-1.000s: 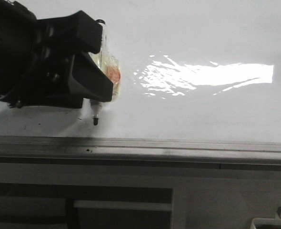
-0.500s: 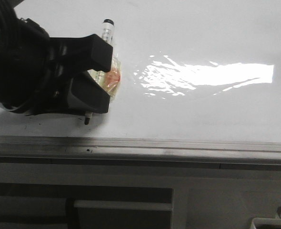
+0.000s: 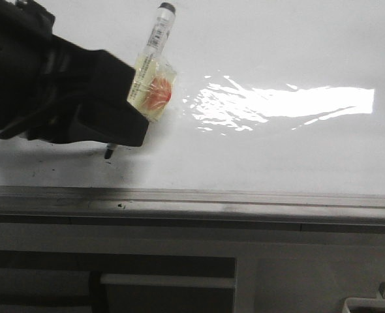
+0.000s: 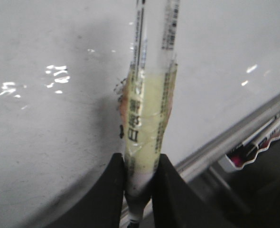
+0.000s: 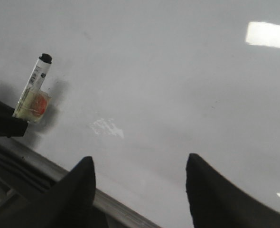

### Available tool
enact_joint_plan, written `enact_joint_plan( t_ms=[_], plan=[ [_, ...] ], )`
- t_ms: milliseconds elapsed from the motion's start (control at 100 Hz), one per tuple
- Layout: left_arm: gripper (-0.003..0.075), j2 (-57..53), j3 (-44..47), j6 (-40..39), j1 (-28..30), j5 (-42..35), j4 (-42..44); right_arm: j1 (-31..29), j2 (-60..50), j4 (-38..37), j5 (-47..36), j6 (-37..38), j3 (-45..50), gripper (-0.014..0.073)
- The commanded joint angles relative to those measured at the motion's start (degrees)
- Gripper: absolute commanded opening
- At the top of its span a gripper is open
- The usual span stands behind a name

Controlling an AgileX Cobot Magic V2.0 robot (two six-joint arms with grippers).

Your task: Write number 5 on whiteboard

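Note:
The whiteboard [image 3: 277, 45] fills the front view, glossy white with faint specks. My left gripper [image 3: 137, 107] is at its near left, shut on a clear-barrelled marker [image 3: 154, 45] wrapped in yellowish tape with an orange patch. The marker leans with its capped end up and right, and its black tip [image 3: 107, 153] is at the board surface just above the rail. In the left wrist view the fingers [image 4: 116, 175] pinch the taped barrel [image 4: 147, 114]. My right gripper [image 5: 140, 159] hangs open over the board with nothing between its fingers. The number 5 is out of view.
A grey metal rail [image 3: 245, 199] runs along the board's near edge, with dark framing [image 3: 166, 280] below it. Strong glare [image 3: 290, 104] lies on the board's middle right. A white tray with spare markers [image 4: 258, 142] sits beyond the rail.
My left gripper has shifted left and rotated. The marker now tilts more, its top swinging up and right, and its tip has moved left and slightly away from the rail.

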Motion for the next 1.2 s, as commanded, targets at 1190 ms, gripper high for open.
enact_joint_plan(
  t_ms=[1190],
  plan=[
    [-0.0020, -13.6, -1.8, 15.9, -14.1, 6.0, 24.6, 34.9, 28.9, 1.5, -23.8, -14.9, -6.9, 0.0389]
  ],
)
